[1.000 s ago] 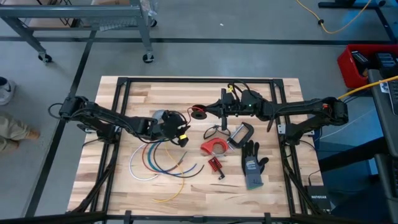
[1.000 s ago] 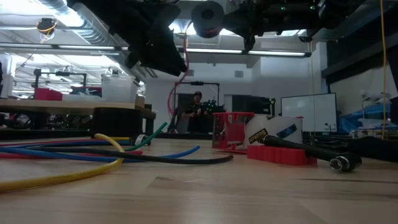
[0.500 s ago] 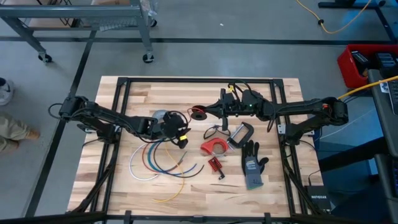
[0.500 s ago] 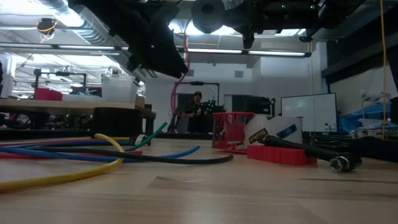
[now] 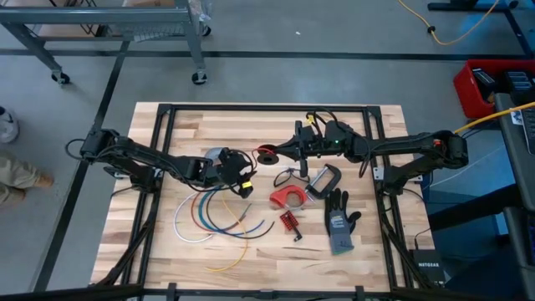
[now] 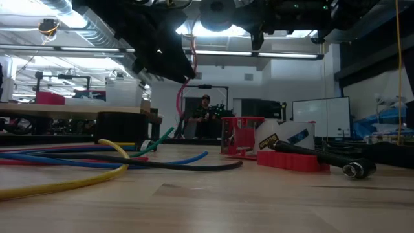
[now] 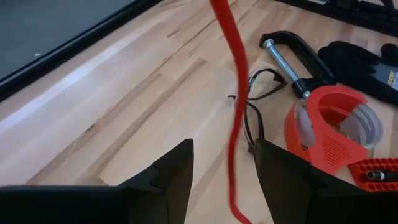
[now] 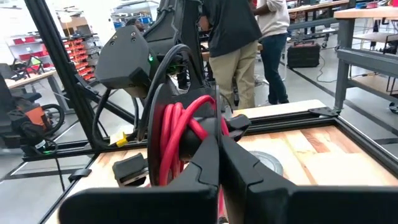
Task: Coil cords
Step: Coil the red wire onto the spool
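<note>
Cords (image 5: 219,219) in white, blue, red, green and yellow curve on the surface (image 5: 167,125) seen from above, the left tool (image 7: 222,163) stands apart around the hanging red cord (image 7: 233,93), and the right tool (image 8: 219,163) is clamped on its red coil (image 8: 177,134).

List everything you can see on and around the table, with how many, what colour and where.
red cord: 1, red, coiled at the right gripper, a strand running between the left gripper's fingers
loose cords: several, white, blue, red, green, yellow, curved on the table's left half
tape dispenser: 1, red, table centre
C-clamp: 1, black, beside the dispenser
glove: 1, black and grey, right of centre
left gripper: 1, dark, open
right gripper: 1, dark, shut on red cord
</note>
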